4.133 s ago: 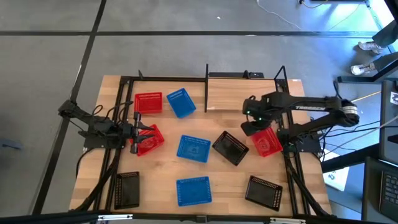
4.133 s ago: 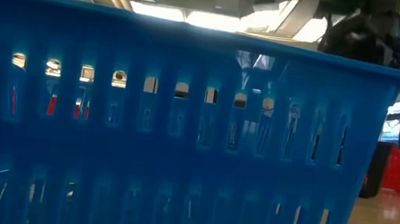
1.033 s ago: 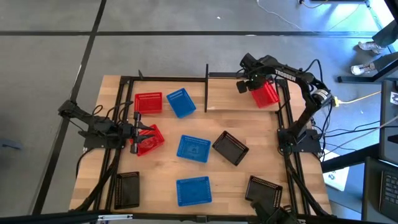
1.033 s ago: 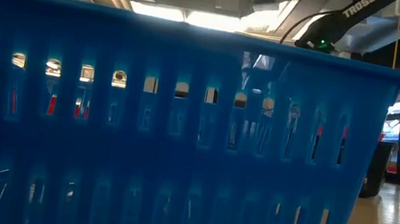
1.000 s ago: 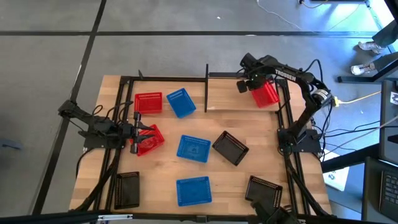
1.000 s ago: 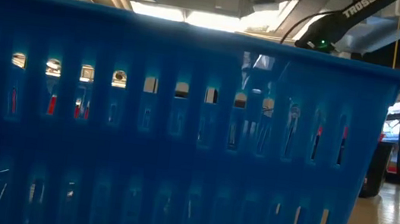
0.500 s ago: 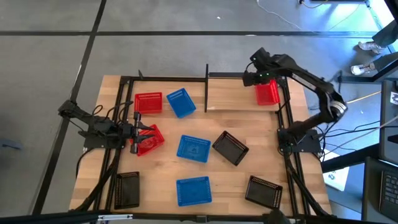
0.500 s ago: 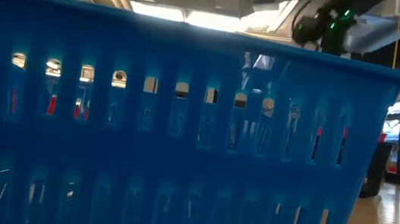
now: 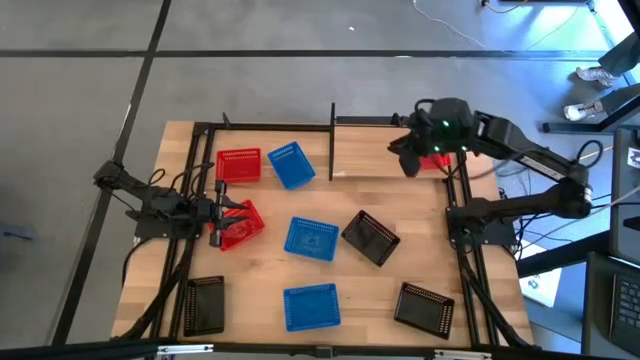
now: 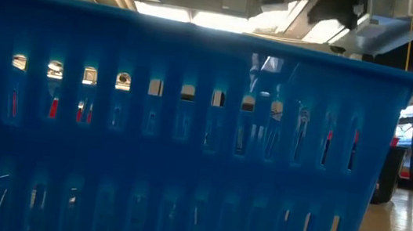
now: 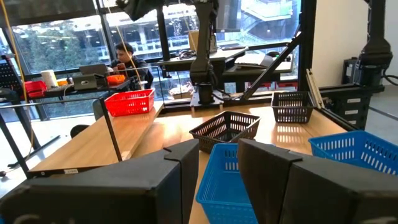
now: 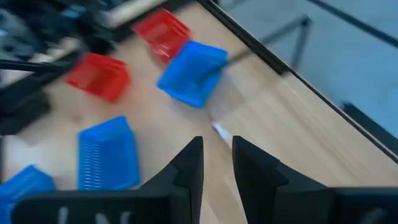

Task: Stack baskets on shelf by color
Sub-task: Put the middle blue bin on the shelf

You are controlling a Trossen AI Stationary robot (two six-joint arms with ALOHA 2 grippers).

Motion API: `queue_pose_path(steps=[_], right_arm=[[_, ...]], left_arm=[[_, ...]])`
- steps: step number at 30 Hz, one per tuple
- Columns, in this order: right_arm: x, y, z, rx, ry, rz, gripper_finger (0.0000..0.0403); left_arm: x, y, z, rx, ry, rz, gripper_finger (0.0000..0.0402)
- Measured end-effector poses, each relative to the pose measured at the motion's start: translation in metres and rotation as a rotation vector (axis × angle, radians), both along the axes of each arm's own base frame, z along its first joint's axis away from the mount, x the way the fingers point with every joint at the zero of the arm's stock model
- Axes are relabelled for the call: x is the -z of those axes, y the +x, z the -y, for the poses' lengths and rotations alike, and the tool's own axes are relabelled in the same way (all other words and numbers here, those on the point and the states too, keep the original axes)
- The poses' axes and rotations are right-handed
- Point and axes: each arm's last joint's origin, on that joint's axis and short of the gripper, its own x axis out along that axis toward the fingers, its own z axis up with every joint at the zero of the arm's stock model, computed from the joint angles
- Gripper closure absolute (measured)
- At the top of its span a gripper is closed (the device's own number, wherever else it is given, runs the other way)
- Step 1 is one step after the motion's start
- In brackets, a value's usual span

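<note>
One red basket (image 9: 436,152) is left on the shelf (image 9: 375,150), perforated and rectangular.
Right claw (image 9: 408,160) has been lifted off it, slightly parted, empty; left claw (image 9: 222,213) stays parted.

Nine baskets in all: three red baskets (image 9: 239,165) (image 9: 241,224) (image 9: 434,152), three blue baskets (image 9: 291,164) (image 9: 311,239) (image 9: 311,306), three black baskets (image 9: 371,237) (image 9: 205,305) (image 9: 424,308), around one shelf (image 9: 378,150).

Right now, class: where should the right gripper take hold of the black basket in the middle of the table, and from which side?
Take one wall of the black basket at its rim, coming from above, one finger inside, one outside. It sits open side up and turned diagonally, so the right gripper, open over the shelf, would probably need to turn to match.
</note>
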Motion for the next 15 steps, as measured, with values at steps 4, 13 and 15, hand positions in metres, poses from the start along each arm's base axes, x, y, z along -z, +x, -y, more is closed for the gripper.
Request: queue_pose_path(steps=[4, 13, 15], right_arm=[[-0.009, -0.001, -0.019, -0.091, -0.029, 0.068, 0.0320], [-0.014, 0.004, -0.052, -0.294, -0.079, 0.109, 0.0320], [-0.016, 0.005, -0.059, -0.337, -0.099, 0.127, 0.0320]], left_arm=[[0.000, 0.000, 0.000, 0.010, -0.010, 0.001, 0.0298], [-0.048, -0.010, -0.007, -0.052, -0.202, 0.128, 0.0298], [-0.066, -0.011, -0.008, -0.051, -0.207, 0.121, 0.0298]])
